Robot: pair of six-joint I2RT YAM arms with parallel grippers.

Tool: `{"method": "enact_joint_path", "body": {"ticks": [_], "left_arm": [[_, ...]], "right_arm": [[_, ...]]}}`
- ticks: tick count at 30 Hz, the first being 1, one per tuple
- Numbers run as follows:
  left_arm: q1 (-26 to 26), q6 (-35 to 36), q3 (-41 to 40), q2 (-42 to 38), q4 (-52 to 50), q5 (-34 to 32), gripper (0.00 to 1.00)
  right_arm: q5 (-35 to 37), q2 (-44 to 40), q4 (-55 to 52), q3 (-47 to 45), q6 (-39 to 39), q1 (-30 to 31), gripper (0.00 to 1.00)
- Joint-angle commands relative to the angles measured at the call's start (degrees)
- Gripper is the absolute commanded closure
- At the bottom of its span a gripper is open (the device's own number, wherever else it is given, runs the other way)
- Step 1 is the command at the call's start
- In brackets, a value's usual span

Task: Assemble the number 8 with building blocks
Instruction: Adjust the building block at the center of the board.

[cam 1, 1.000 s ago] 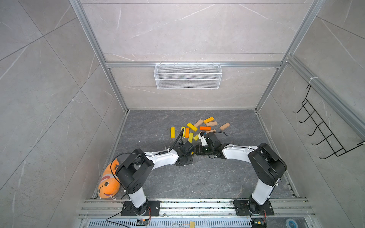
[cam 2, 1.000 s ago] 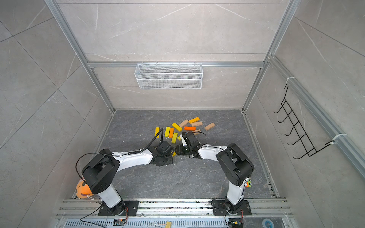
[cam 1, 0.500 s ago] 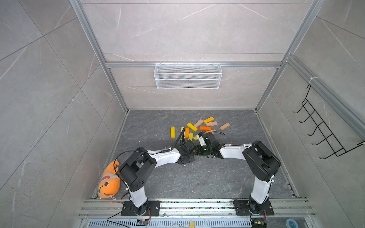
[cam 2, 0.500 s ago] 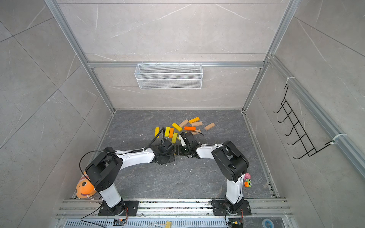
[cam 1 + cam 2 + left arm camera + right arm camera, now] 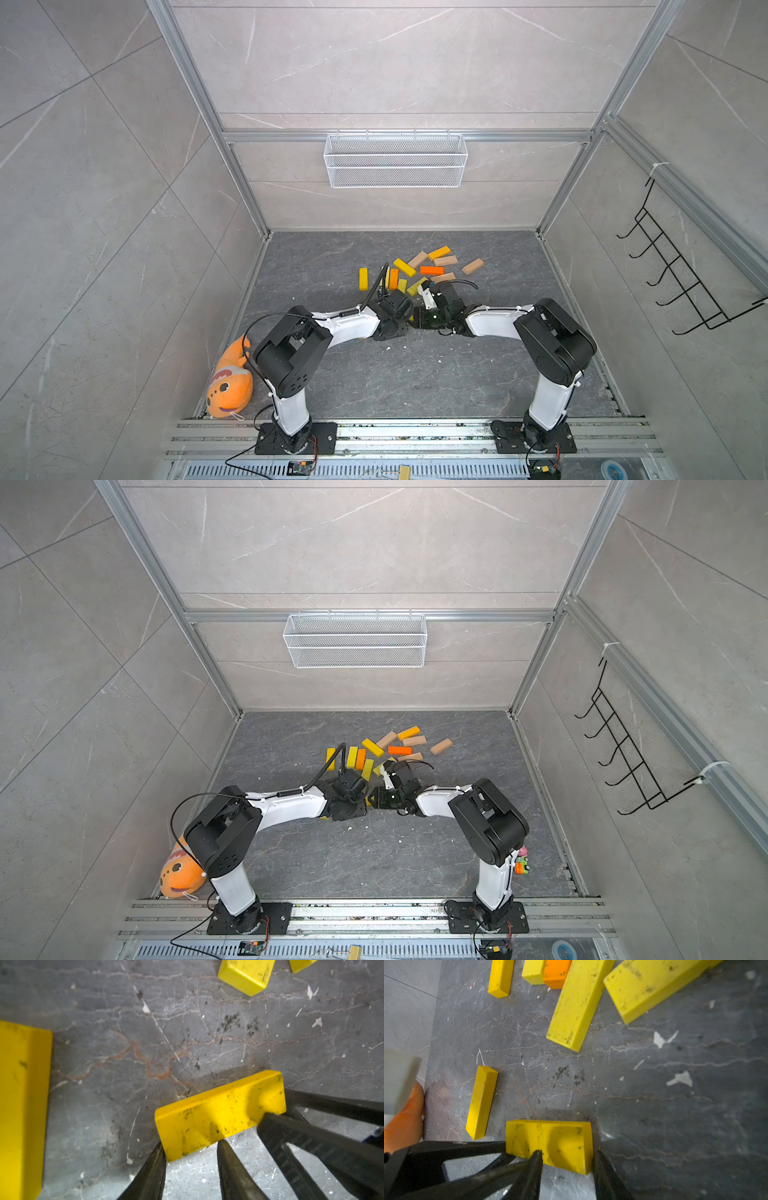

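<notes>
One yellow building block (image 5: 220, 1113) (image 5: 550, 1145) lies flat on the dark floor between both arms, and only a sliver of it (image 5: 411, 319) shows from above. My left gripper (image 5: 192, 1149) (image 5: 408, 320) has its jaws apart, with both tips touching one end of this block. My right gripper (image 5: 568, 1156) (image 5: 374, 802) meets the other end from the opposite side, jaws apart, one fingertip (image 5: 538, 1154) over the block's face. Several loose yellow, orange and tan blocks (image 5: 419, 270) (image 5: 386, 750) lie scattered just behind.
Another yellow bar (image 5: 481, 1103) (image 5: 20, 1105) lies close beside the left gripper, mostly hidden under that arm from above. An orange plush fish (image 5: 230, 382) lies at the front left wall. A wire basket (image 5: 395, 160) hangs on the back wall, a hook rack (image 5: 681, 274) on the right wall.
The two grippers have drawn closer together around the yellow block. Both pairs of jaws have narrowed. The scattered blocks behind have not moved.
</notes>
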Motion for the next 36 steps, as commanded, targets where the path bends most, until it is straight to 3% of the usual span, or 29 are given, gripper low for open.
{"method": "enact_joint_path", "body": {"ticks": [1, 11, 16, 26, 32, 36], "left_arm": [[1.4, 1.9, -0.1, 2.4, -1.2, -0.5, 0.58], [2.5, 3.5, 0.8, 2.1, -2.6, -0.8, 0.58], [2.5, 4.2, -0.2, -0.2, -2.7, 0.2, 0.57], [2.3, 17.0, -3.0, -10.8, -5.4, 1.7, 0.49], [2.4, 16.3, -5.8, -18.7, -4.1, 2.7, 0.46], [2.9, 15.8, -6.7, -21.5, -4.5, 2.4, 0.44]], "right_arm": [[-0.1, -2.5, 1.5, -1.6, 1.2, 0.3, 0.58], [1.1, -3.2, 2.8, -2.8, 2.4, 0.8, 0.59], [5.3, -5.7, 1.0, -3.6, 1.8, 0.9, 0.59], [6.9, -15.0, -6.6, -4.7, -4.9, 0.9, 0.54], [7.2, -14.7, -13.1, -1.6, -10.8, 0.9, 0.52], [7.5, -13.3, -13.6, -0.2, -8.7, 0.9, 0.52]]}}
